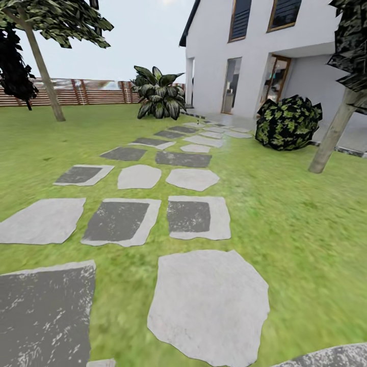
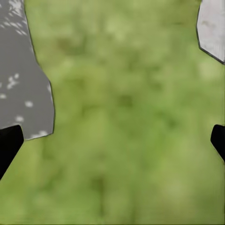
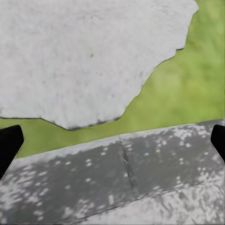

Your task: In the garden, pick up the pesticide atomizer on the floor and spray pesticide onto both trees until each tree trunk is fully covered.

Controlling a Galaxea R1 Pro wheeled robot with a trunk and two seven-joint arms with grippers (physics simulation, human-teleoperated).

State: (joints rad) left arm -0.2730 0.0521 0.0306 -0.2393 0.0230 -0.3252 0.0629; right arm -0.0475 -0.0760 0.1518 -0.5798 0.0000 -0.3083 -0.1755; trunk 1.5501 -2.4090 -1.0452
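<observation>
Two trees stand on the garden lawn (image 1: 285, 214) in the head view. One pale trunk (image 1: 46, 76) leans at the far left near the slat fence (image 1: 76, 93). The other trunk (image 1: 332, 136) rises at the right beside the house. A tiny upright object (image 1: 197, 123) stands far down the stone path, too small to identify. My left gripper (image 2: 112, 145) hangs open over grass, its black fingertips (image 2: 8, 145) at the picture's edges. My right gripper (image 3: 112, 145) is open over paving stones, with nothing between its fingers.
Grey paving stones (image 1: 209, 300) run from me toward a white house (image 1: 244, 56). A broad-leaved plant (image 1: 159, 94) stands at the path's far end, a round bush (image 1: 288, 122) by the house door. A black cypress-like tree (image 1: 15, 66) is at the far left.
</observation>
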